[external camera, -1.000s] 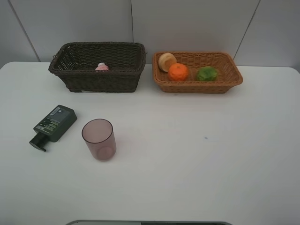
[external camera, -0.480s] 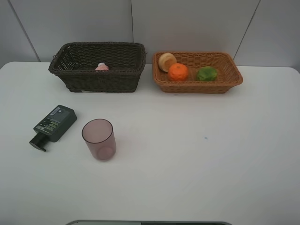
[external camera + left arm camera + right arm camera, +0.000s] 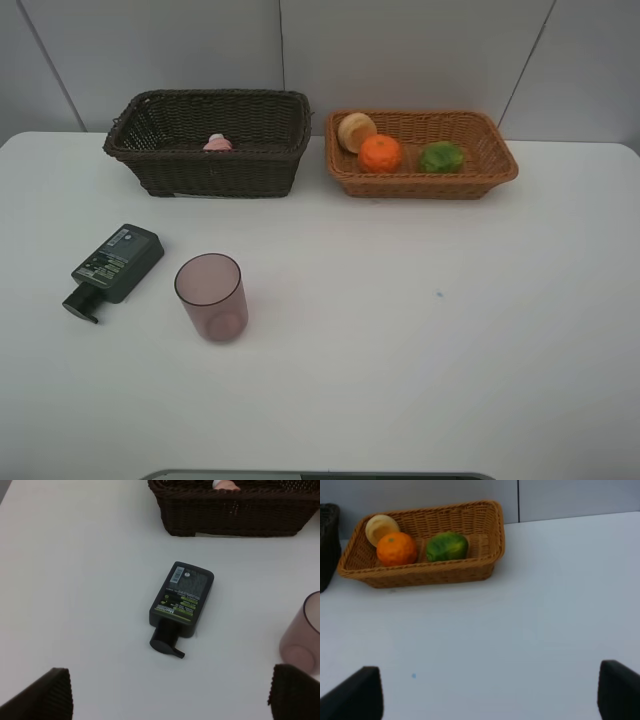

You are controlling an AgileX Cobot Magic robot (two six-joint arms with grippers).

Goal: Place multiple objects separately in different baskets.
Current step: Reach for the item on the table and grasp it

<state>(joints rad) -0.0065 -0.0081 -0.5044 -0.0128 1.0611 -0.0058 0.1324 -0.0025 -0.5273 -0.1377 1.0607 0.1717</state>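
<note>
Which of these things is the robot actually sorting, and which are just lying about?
In the job: dark basket, tan basket, orange, green fruit, yellowish fruit, pink bottle, pump bottle, mauve cup.
Just there: white table, tiny speck on it.

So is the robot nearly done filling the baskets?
The orange, green fruit and yellowish fruit sit in the tan basket, the pink bottle in the dark basket. Left end effector and right end effector: open, empty. Left: pump bottle and cup, on the table.
</note>
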